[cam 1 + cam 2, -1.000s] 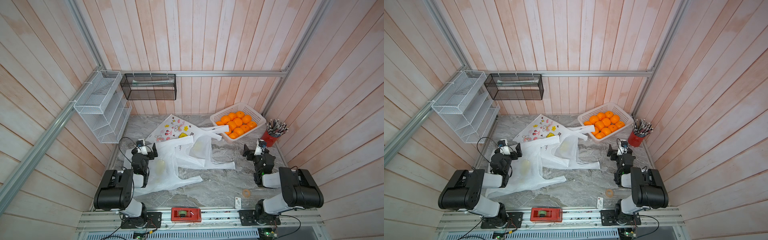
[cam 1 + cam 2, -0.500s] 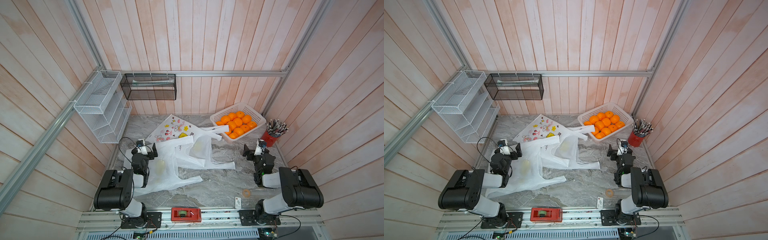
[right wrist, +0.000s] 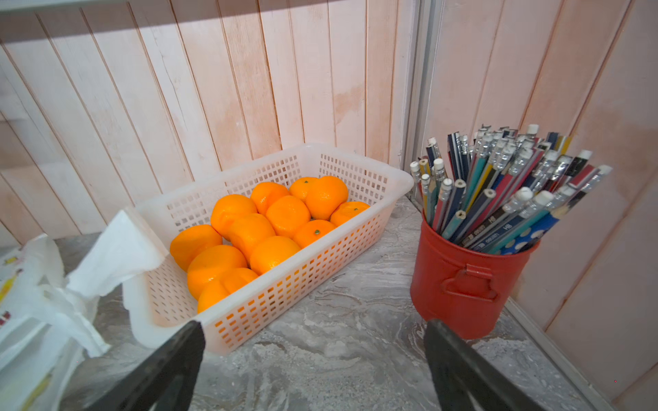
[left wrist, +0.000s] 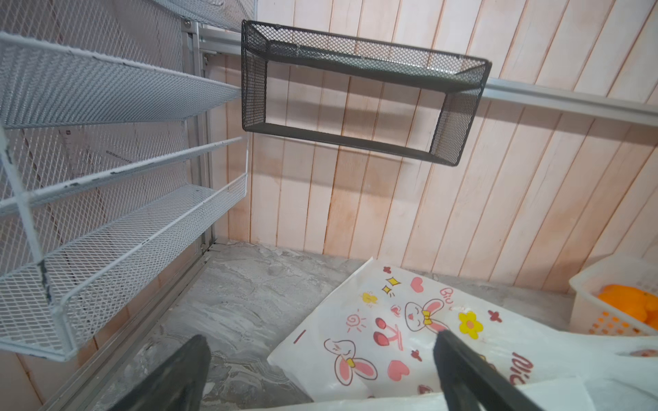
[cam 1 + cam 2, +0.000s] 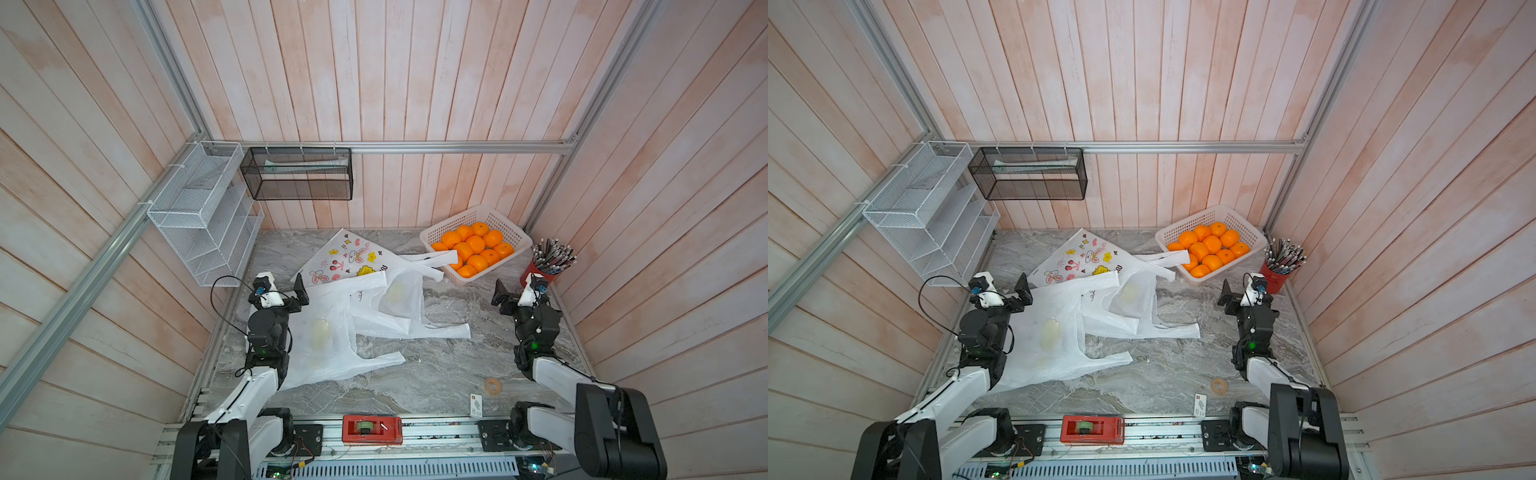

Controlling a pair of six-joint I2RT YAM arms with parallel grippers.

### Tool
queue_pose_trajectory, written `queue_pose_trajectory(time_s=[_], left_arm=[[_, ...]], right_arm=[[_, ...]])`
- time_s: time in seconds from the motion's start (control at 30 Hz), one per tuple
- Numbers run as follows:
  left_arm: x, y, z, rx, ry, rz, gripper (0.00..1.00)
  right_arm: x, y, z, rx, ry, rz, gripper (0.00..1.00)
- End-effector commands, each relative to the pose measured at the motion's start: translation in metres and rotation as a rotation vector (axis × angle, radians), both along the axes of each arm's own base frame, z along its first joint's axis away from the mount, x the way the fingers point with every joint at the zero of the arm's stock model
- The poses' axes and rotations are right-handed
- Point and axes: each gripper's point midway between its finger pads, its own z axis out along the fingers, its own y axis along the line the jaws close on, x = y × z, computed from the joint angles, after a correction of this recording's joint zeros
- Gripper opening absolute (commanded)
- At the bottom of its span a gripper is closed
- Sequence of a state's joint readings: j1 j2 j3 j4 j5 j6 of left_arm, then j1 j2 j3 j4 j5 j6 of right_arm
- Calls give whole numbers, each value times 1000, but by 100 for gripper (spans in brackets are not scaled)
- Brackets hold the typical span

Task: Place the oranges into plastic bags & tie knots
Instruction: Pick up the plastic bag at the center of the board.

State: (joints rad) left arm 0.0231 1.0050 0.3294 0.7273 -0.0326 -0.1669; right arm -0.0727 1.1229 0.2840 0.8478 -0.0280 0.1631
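Several oranges [image 5: 473, 249] [image 3: 267, 227] fill a white perforated basket [image 5: 519, 241] at the back right. Three plastic bags lie flat and overlapping on the marble: a printed one [image 5: 349, 259] [image 4: 391, 327], a middle one [image 5: 399, 299] and a near-left one [image 5: 328, 336]. One handle strip [image 3: 117, 249] drapes over the basket's corner. Knots are out of view. My left gripper [image 5: 282, 286] [image 4: 320, 336] is open and empty at the printed bag's left edge. My right gripper [image 5: 515, 291] [image 3: 313, 323] is open and empty over bare marble, just in front of the basket.
A red tin of pencils [image 5: 544, 270] stands right of the basket. A white wire rack [image 5: 199, 220] and a black mesh basket [image 5: 297, 174] hang on the walls. A tape ring [image 5: 492, 385], a small card [image 5: 476, 405] and a red dispenser [image 5: 372, 430] sit near the front.
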Motion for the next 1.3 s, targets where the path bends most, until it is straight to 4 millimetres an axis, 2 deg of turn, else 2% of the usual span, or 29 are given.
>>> queue_pose_trajectory(time_s=[0.0,0.1,0.27,0.4,0.47,0.57,0.67,0.9,1.07,1.27], left_arm=[[-2,-13,-30,-163,222,-59,100],[-11,-34,-48,-220,380,-119,99],[-38,-92,-86,-290,655,-254,95],[-58,-132,-115,-305,834,-332,90],[-66,-143,-131,-283,903,-327,88],[-76,-151,-156,-235,985,-304,89],[-80,-156,-167,-184,1029,-294,88],[-79,-149,-178,-137,1046,-244,88],[-79,-140,-186,-79,1071,-203,79],[-72,-144,-186,-72,1061,-208,70]], right_arm=[[-5,5,-5,178,134,0,98],[-10,16,6,300,176,42,98],[-12,39,20,469,243,136,98],[-9,50,32,527,248,197,98],[-9,51,36,530,238,204,98],[-9,47,36,528,226,181,98],[-12,43,32,519,223,160,98],[-18,37,23,489,230,125,98],[-18,34,19,471,238,108,98],[-16,35,17,469,241,109,98]])
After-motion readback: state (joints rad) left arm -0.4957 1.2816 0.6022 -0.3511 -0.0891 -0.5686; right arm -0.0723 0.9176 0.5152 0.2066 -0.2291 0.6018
